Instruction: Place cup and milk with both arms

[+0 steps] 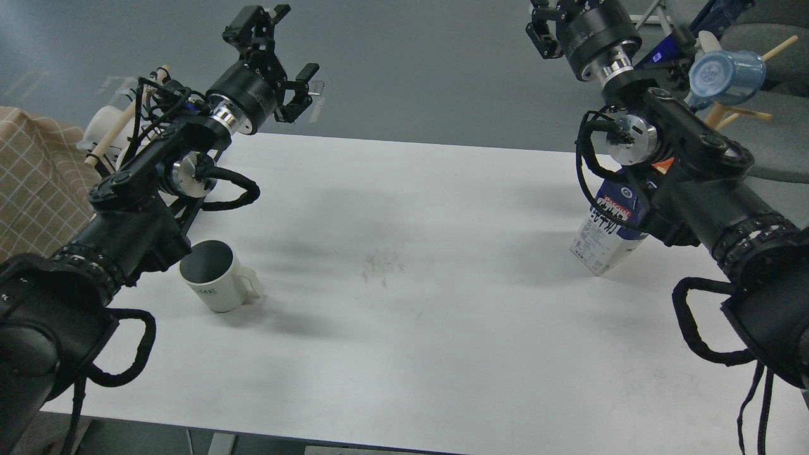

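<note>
A white cup (215, 282) with a dark inside stands upright on the white table (404, 354) at the left, its handle pointing right. My left gripper (284, 54) is open and empty, high above the table's far left edge and well beyond the cup. A blue and white milk carton (605, 235) stands at the right of the table, partly hidden behind my right arm. My right gripper (548, 22) is raised far above and beyond the carton. It is cut off by the top edge, so its fingertips do not show.
A blue mug (725, 77) hangs on a wooden rack at the back right, beside grey chairs. A white object on wooden pegs (106, 129) and a chequered cloth (31, 183) lie off the table's left side. A faint smudge (382, 262) marks the table's middle.
</note>
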Tool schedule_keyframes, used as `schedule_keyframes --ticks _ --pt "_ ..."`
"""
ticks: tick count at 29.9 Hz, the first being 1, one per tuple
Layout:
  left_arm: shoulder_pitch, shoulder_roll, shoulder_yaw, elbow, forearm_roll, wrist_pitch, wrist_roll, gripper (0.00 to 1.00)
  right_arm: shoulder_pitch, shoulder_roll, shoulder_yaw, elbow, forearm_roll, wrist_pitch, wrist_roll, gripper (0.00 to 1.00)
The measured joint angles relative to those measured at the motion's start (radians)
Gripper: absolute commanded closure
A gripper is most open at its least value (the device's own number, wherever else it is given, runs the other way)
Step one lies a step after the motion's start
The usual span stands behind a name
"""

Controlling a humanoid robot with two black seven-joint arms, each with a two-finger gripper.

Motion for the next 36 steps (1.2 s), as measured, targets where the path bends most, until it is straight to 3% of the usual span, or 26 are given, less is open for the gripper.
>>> schedule_keyframes --ticks 36 --pt "0.003 0.006 0.011 -0.030 -0.018 -0.018 -0.006 0.02 0.008 0.000 -0.002 -0.014 -0.008 0.003 0.000 0.00"
